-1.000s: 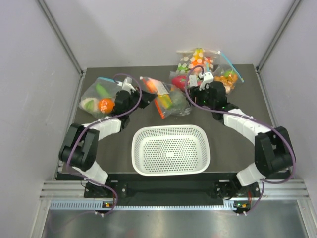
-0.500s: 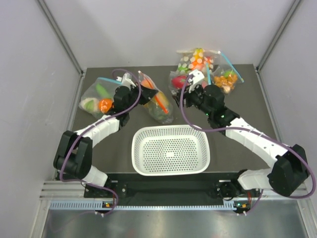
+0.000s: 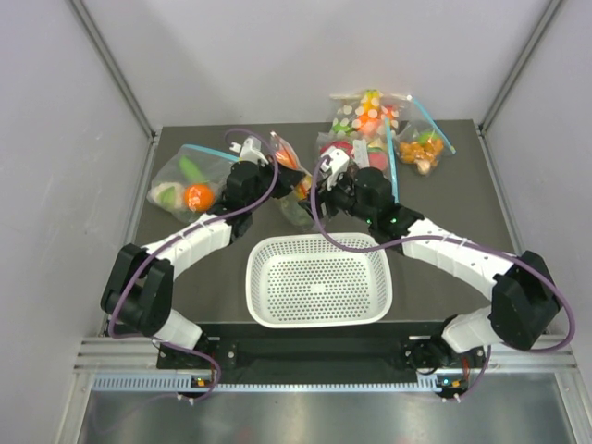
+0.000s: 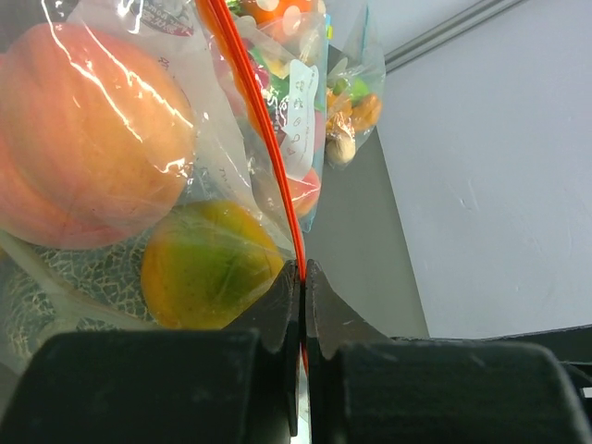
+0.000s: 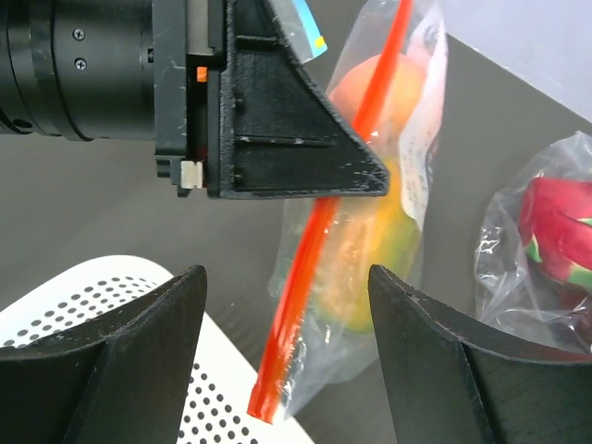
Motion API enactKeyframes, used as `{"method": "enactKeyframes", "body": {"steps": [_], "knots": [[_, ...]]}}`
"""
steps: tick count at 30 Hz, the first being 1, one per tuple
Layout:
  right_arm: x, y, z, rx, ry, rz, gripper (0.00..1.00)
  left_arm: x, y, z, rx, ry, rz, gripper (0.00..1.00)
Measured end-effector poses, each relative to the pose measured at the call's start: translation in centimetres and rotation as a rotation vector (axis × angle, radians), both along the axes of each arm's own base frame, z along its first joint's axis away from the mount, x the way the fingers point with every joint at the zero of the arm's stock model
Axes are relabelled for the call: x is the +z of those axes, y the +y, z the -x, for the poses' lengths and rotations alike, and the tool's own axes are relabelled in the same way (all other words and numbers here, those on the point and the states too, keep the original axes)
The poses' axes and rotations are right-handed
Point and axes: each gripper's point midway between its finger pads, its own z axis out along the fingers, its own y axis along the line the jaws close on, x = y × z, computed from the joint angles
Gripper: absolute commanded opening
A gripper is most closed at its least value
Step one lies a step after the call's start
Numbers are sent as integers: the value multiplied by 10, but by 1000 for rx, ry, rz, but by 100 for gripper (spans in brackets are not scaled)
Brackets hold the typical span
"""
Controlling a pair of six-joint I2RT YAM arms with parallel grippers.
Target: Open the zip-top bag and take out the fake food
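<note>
1. The left gripper (image 4: 302, 277) was shut tight on the red zip strip (image 4: 254, 120) of the zip-top bag (image 5: 388, 213). It pinched the strip so the bag could not slip away.
2. The bag hung from that pinch, between the two arms and just behind the white basket (image 3: 318, 239). It seemed to be held up so the other arm could reach its mouth.
3. The fake food (image 5: 365, 245) was inside the bag. A peach (image 4: 88, 139) sat on top, a mango (image 4: 208, 268) was beside it, and a bit of green melon (image 4: 55, 296) lay under them. The mouth looked closed, so nothing could come out yet.
4. The right gripper (image 5: 287, 277) was wide open and held nothing. In its own view the red strip ran between its two fingers. It looked ready to grab the strip.
5. The basket was close by, likely as the place for the food.
6. Bags with blue strips, like the one on the left (image 3: 185, 176), lay apart on the table (image 3: 203, 277). No gripper touched them.
</note>
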Motion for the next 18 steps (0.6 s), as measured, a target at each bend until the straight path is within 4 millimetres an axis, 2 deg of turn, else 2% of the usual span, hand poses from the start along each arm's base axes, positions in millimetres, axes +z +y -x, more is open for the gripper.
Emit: {"method": "enactKeyframes", "body": {"steps": [5,9,10,11,13,14,15,16,18], "knots": [[-10,4,0,-1,4,28,71,0,-7,3,-3,-5,-15,0],[-29,3,-6,-22,20,74,66,-1,-10,6,-5,-5,-21,0],[-36,2,-8,-30,29,91,62,-1,-11,7,-8,-5,-21,0],[-40,2,-10,-39,37,105,48,-1,-11,7,-8,-4,-22,0],[-47,1,-16,-56,37,129,34,0,-11,8,-10,-3,-23,0],[-47,1,-18,-68,35,134,19,1,-10,9,-11,-5,-24,0],[-47,-1,-21,-81,30,141,12,2,-10,9,-11,-7,-25,1],[-46,-1,-22,-88,28,142,7,3,-9,10,-12,-10,-28,11],[-47,-3,-24,-104,28,144,0,4,-9,13,-24,-26,-43,38]]}}
